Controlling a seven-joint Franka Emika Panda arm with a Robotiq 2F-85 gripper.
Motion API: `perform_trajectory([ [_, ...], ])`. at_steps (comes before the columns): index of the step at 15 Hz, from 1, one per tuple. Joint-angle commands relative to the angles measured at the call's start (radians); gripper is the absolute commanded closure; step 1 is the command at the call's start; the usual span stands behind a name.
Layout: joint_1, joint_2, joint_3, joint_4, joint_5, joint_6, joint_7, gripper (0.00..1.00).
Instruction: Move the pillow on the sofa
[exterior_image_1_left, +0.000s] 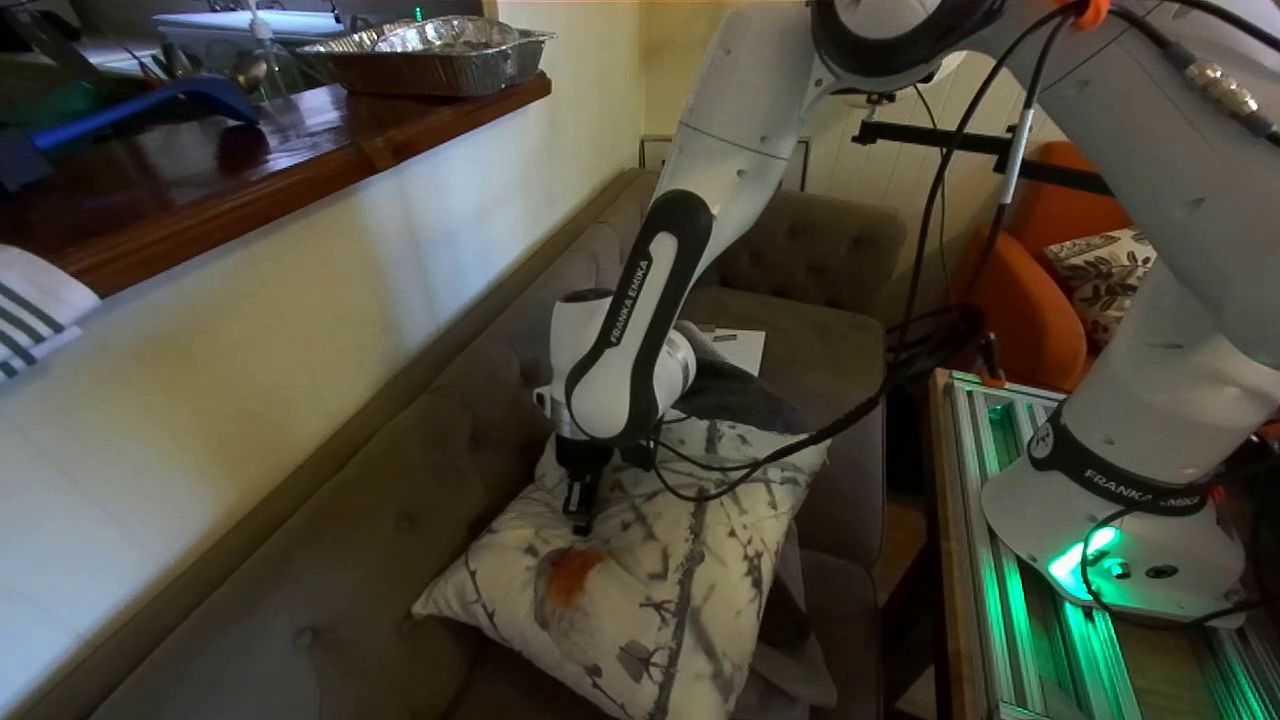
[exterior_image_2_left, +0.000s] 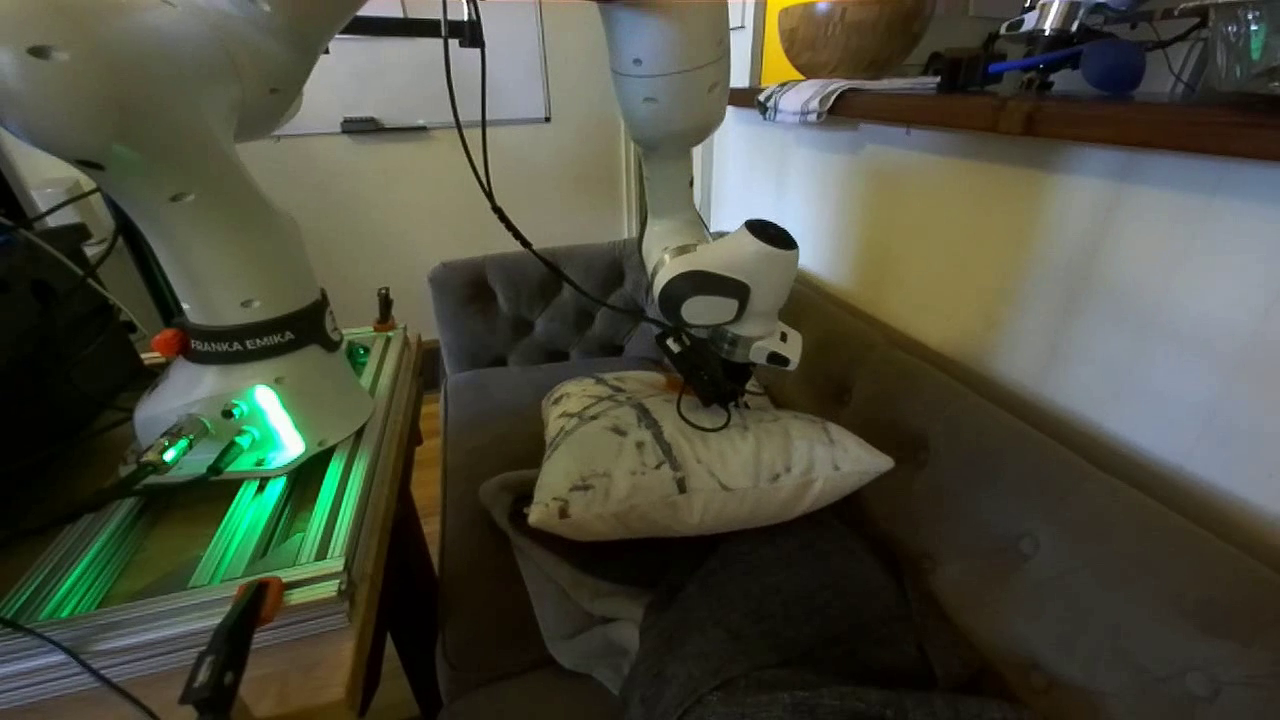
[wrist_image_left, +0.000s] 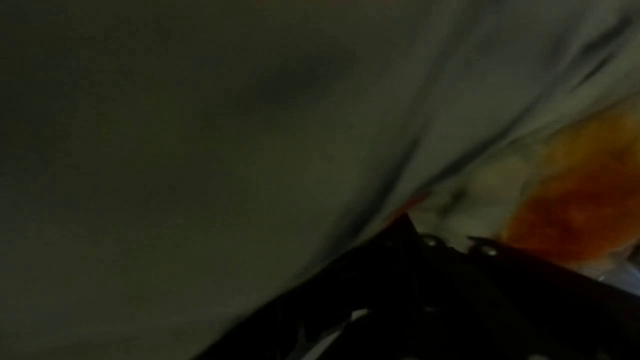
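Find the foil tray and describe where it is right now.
In an exterior view, the foil tray is at the upper left, on the end of the wooden counter, higher than the sofa, with the robot arm to its right.

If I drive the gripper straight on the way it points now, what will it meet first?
The patterned pillow, most likely: the gripper points down at its upper face in both exterior views. They may already be touching; depth there is hard to judge.
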Motion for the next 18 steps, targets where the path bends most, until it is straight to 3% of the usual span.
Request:
perform_trajectory([
  [1,0.032,0.101,-0.1,0.092,-0.019,-0.027,0.011,1.0],
  [4,-0.005,0.112,-0.128,0.066,-0.005,-0.014,0.014,1.0],
  [11,-0.066,0.128,-0.087,0.063,0.009,-0.022,-0.002,1.0],
  [15,-0.161,-0.075,-0.021,-0.149,0.039,0.084,0.0,1.0],
  [18,-0.172,-0.232,-0.036,-0.314,0.039,0.165,0.054,1.0],
])
